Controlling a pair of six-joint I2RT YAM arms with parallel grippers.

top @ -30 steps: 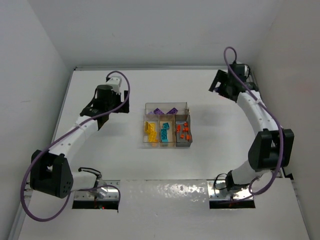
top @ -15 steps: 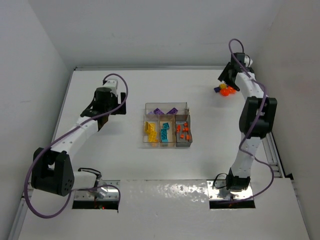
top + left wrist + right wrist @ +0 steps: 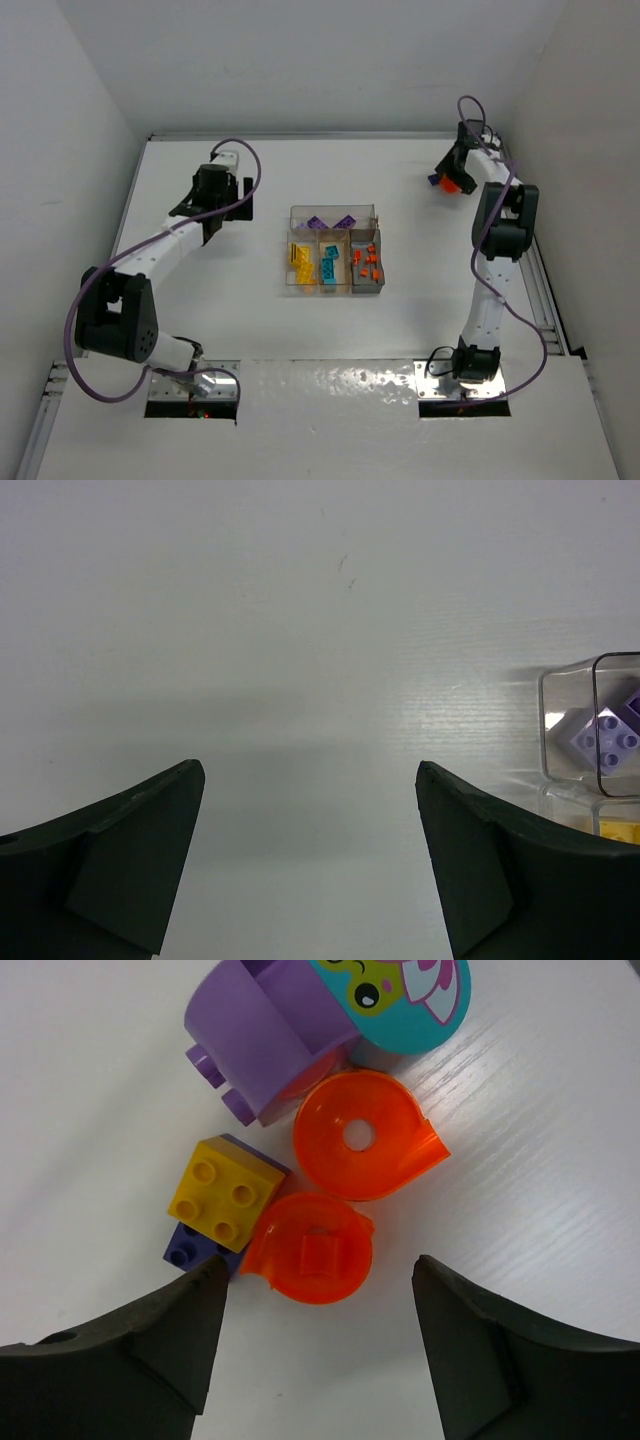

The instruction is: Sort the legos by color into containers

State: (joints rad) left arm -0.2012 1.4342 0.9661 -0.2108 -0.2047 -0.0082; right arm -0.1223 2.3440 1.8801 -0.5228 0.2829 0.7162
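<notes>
The tray [image 3: 290, 250] stands mid-counter [image 3: 235, 320] and is taken as the reference. Its wide far section holds purple legos [image 3: 318, 222]. The three near sections hold yellow [image 3: 300, 262], teal [image 3: 329, 265] and orange-red [image 3: 366, 262] bricks, one colour apiece, so sorting is judged well advanced. An unsorted cluster lies well to the right of the tray and beyond it. It comprises two orange discs [image 3: 312, 1248], a yellow brick [image 3: 222, 1190] lying on a dark purple one, and a purple block [image 3: 265, 1030] bearing a teal printed face. The right claw [image 3: 318, 1280] hangs directly over this cluster, released. Its jaws are spread either side of the nearer disc and grasp nothing, which is judged to be alignment for a pick. The left claw [image 3: 310, 770] is left of the tray and slightly beyond it, released and empty over bare counter. Only the tray's corner shows at the edge of its view. It is judged to be parked there to leave the tray unobstructed.
</notes>
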